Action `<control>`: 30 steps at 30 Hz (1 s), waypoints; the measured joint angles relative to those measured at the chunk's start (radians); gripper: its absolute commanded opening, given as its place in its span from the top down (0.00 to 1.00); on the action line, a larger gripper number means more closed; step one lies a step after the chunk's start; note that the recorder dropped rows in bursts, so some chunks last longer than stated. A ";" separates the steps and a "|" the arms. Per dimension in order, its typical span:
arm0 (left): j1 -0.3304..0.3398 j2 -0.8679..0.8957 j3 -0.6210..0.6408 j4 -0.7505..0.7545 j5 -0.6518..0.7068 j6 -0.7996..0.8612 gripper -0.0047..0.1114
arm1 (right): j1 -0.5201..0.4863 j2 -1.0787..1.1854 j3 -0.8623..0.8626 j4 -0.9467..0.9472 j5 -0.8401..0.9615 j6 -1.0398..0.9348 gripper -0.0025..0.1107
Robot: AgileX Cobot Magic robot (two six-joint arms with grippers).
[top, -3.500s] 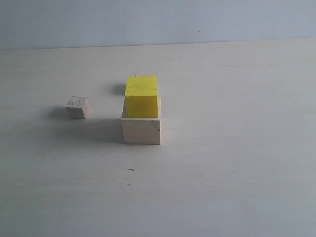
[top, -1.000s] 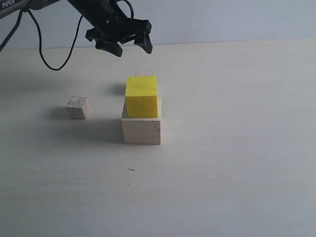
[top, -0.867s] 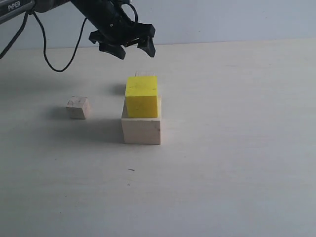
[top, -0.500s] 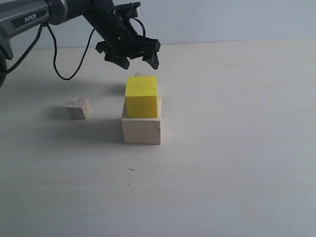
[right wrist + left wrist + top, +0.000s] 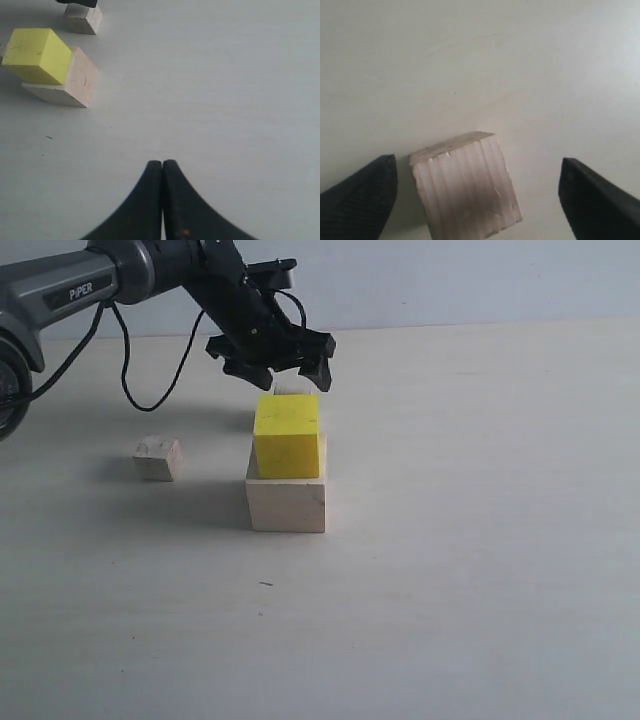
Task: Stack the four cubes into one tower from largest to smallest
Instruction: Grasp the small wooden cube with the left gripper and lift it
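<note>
Yellow cube [image 5: 287, 435] sits on top of the large wooden cube [image 5: 286, 502], near the middle of the pale surface [image 5: 480, 570], and the two make a short column. The yellow one is narrower, so a strip of the lower cube's top shows bare beside it.

Just behind this column the far small wooden cube [image 5: 293, 386] stands on the surface. In the exterior view only its upper part shows over the yellow cube. The left hand [image 5: 290, 378] is at this cube with its fingers spread wide, one on each side. In the left wrist view the cube [image 5: 467, 192] lies between the two dark fingers [image 5: 360, 200] with a gap on both sides, nearer to one finger than to the other. So this hand is released and grasps nothing.

The lone small wooden cube [image 5: 158, 457] stands on the surface well apart from the column, to the left in the exterior view.

The left arm [image 5: 80, 285] reaches in from the upper left of that view, and a black cable [image 5: 128, 390] hangs from it in a loop.

The right hand [image 5: 162, 167] shows only in its own wrist view. Its fingers are pressed together, clenched on nothing, over bare surface and well apart from the cubes. The same view shows the column and, beyond it, the far small wooden cube [image 5: 80, 21]
</note>
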 measured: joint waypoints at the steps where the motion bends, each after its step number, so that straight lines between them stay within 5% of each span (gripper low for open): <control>1: -0.001 0.004 0.000 0.000 -0.001 0.000 0.24 | 0.000 0.000 0.000 0.000 0.000 0.000 0.98; 10: -0.001 0.029 0.000 0.004 0.000 0.000 0.26 | 0.000 0.000 0.000 0.000 0.000 0.000 0.98; 22: -0.001 0.025 -0.001 0.144 0.024 -0.130 0.94 | 0.000 0.000 0.000 0.000 0.000 0.000 0.98; 30: 0.008 -0.045 -0.001 0.323 0.083 -0.136 0.96 | 0.000 0.000 0.000 0.000 0.000 0.000 0.98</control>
